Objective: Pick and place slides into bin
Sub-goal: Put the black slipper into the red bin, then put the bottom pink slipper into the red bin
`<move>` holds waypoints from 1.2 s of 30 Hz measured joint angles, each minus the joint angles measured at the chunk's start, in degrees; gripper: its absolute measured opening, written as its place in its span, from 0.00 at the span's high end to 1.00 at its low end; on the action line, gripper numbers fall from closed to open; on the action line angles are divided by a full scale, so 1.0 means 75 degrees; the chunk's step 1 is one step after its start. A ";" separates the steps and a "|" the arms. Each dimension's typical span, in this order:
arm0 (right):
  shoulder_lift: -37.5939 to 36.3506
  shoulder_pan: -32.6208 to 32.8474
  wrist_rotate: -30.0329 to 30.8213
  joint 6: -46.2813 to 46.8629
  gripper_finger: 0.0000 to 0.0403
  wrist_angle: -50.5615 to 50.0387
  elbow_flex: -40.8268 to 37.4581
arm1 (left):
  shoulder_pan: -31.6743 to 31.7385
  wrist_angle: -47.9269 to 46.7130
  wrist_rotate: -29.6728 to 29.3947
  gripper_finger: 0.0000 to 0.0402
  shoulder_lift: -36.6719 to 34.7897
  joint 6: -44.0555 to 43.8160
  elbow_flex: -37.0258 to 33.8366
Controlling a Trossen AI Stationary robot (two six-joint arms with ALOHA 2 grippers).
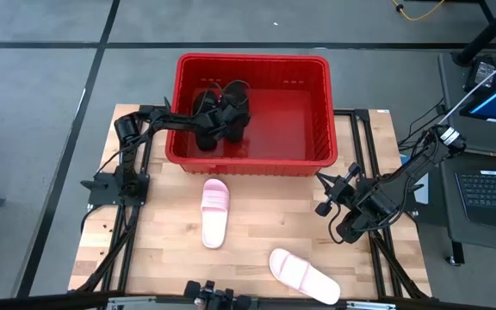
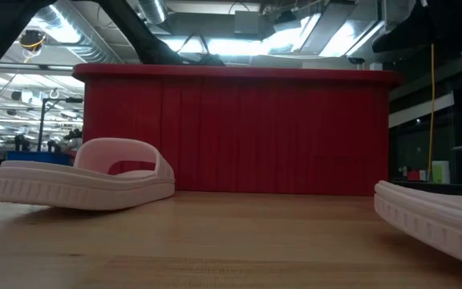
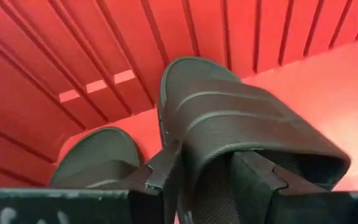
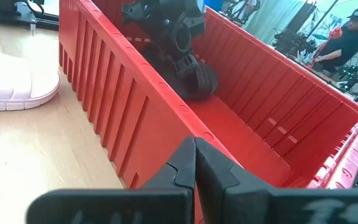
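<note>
The left claw [image 1: 218, 116] is down inside the red bin [image 1: 317, 129], at its left end, with a black slide [image 3: 241, 124] between its fingers. In its wrist view the fingers straddle the strap's edge, and they are still part open, so I'd say this is the grasp: the slide is about to be gripped in the bin. The other black slide [image 3: 95, 155] lies just beside it on the bin floor.

Two pink slides wait on the surface in front of the bin: one [image 1: 214, 212] near the middle, close to the bin's front wall, the other [image 1: 304, 275] nearer the front edge, lying askew.

The right claw [image 1: 332, 196] hangs shut and empty off the bin's right front corner.

Next, I reckon, the left claw must close on the strap, then lift the slide out over the rim.
</note>
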 joint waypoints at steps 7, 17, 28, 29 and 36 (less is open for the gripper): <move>0.0000 0.0002 0.0000 0.0000 0.98 0.0003 0.0000 | 0.0008 -0.0194 0.0377 0.71 -0.0191 0.0651 0.0000; -0.0003 0.0002 0.0000 0.0000 0.98 0.0004 0.0000 | 0.0066 -0.0962 0.0866 0.71 -0.0664 0.1003 0.0000; -0.0003 0.0003 0.0000 0.0003 0.98 0.0006 0.0000 | 0.0117 -0.1381 0.1011 0.71 -0.0820 0.1121 0.0000; -0.0003 0.0001 0.0000 0.0003 0.98 0.0006 0.0000 | 0.0122 -0.1462 0.1048 0.71 -0.0892 0.1135 0.0000; -0.0003 0.0003 0.0000 -0.0003 0.98 0.0009 0.0000 | 0.0101 -0.1785 0.1591 0.71 -0.1538 0.1258 0.0009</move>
